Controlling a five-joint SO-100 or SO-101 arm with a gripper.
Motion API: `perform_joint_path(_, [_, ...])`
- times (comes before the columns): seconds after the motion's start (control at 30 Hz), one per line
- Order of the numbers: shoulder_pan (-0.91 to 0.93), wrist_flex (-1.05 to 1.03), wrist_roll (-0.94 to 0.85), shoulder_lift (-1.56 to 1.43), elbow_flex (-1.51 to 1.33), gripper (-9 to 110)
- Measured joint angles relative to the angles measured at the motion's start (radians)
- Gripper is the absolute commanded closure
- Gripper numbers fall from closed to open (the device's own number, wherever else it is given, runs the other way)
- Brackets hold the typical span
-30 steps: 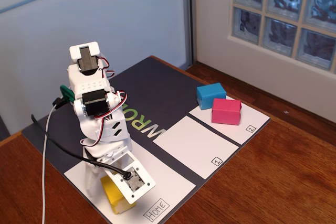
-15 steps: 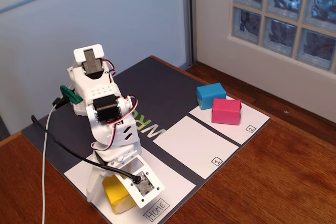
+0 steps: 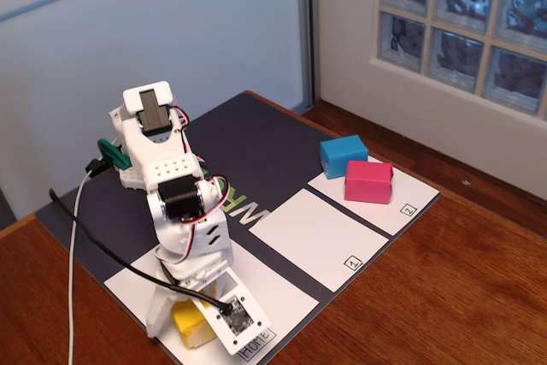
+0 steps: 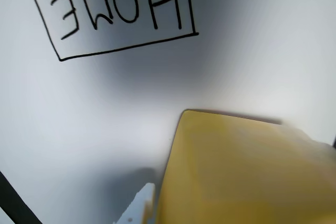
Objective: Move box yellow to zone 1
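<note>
The dark mat covers part of the tabletop, and the white arm is bent right over its near corner, head down on the HOME panel. Over the last second it has folded forward and sunk. The wrist was higher and the yellow face showed more fully; now the arm's body covers most of it.

Away to the gripper's right in the fixed view lies zone 1, bare white, with its little boxed numeral at the near corner. Well beyond that, on the panel marked 2, the blue block and the pink block sit touching each other, untouched by any of this.

Right under the gripper is the box yellow, on HOME and only partly visible past the white frame. The wrist view puts the box huge and blurred at the bottom right, with a white fingertip just beside its left edge and the handwritten label beyond.

So the descent looks about finished, and I'd judge this the moment before the squeeze. The jaws have not yet closed on the box; only one finger shows, close alongside. Nothing has been lifted, so the carry to zone 1 is all still to come.
</note>
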State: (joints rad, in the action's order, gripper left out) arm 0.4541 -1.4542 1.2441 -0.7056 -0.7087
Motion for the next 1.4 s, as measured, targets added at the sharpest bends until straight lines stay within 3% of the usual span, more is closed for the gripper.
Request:
perform_joint_path(0.43, [-0.002,0.003,0.008,0.006,0.002,101])
perform_joint_path(0.77, [-0.005,-0.063,0.003,-0.009,0.009,102])
perform_joint_path(1.0, [-0.046,-0.318,0.032,-0.089,0.227,102])
perform_joint_path(1.4, [-0.23,-0.318,0.106,-0.578,-0.074,102])
